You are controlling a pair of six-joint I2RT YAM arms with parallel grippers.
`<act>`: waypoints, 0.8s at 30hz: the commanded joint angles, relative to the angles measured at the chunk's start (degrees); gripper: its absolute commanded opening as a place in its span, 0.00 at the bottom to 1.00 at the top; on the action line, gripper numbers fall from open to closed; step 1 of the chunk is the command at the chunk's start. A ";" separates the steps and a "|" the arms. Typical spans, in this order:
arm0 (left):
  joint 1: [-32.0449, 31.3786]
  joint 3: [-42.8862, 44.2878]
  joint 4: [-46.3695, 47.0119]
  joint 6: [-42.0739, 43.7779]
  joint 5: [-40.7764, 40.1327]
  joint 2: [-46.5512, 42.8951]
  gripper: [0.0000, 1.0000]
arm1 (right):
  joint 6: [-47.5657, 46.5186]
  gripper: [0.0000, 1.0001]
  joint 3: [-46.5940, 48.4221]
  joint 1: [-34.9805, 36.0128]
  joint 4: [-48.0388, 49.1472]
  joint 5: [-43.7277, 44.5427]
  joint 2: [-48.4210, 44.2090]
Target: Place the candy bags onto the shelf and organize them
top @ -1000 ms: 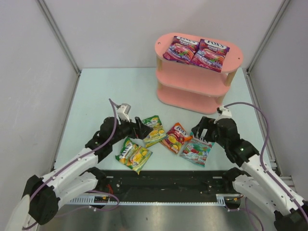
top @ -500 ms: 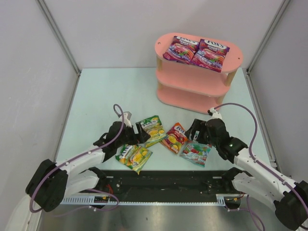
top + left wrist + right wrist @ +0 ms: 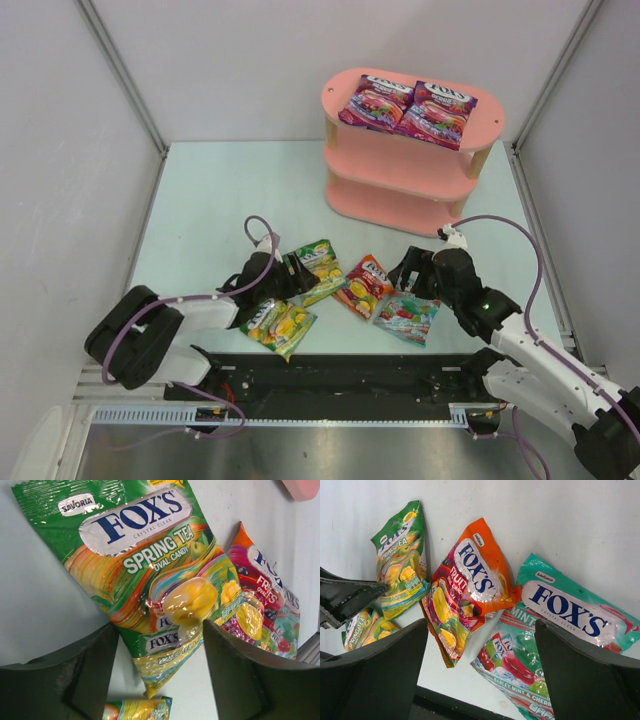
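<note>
Two purple-magenta candy bags (image 3: 377,102) (image 3: 437,113) lie on the top board of the pink shelf (image 3: 400,190). On the table lie two yellow-green bags (image 3: 318,268) (image 3: 277,321), a red-orange bag (image 3: 364,284) and a teal-white bag (image 3: 408,316). My left gripper (image 3: 292,276) is open, low over the near end of the upper yellow-green bag (image 3: 145,575), jaws to either side. My right gripper (image 3: 410,277) is open above the red-orange bag (image 3: 465,590) and the teal-white bag (image 3: 555,630).
The shelf's middle and bottom boards hold no bags. The second yellow-green bag's corner (image 3: 137,709) shows below the left fingers. The table's dark front edge (image 3: 350,365) runs just in front of the bags. Grey walls stand left and right.
My left arm has lowered, bringing its gripper down over the upper yellow-green bag. My right gripper has shifted slightly left over the red-orange and teal-white bags. No bag has moved.
</note>
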 commanded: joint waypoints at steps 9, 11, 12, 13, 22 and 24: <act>-3.84 3.87 -1.25 -0.58 -0.72 7.28 0.15 | -0.14 0.93 0.37 -0.73 -3.54 3.85 -3.31; -4.11 5.27 -2.84 2.65 -1.51 6.75 0.03 | -0.49 0.93 0.37 -0.82 -3.54 3.94 -3.31; -4.28 5.71 -4.07 3.98 -1.77 6.40 0.00 | -0.84 0.93 0.37 -0.90 -3.63 3.94 -3.40; -4.28 6.68 -4.34 6.78 -1.77 5.96 0.00 | -1.10 0.93 0.37 -1.17 -3.63 3.77 -3.66; -4.37 13.53 -0.14 20.77 5.16 4.29 0.00 | -2.86 0.93 0.81 -6.16 -5.82 2.80 -9.89; -4.46 14.85 1.88 22.18 7.80 5.60 0.00 | -3.39 0.93 1.25 -7.40 -6.88 1.75 -11.30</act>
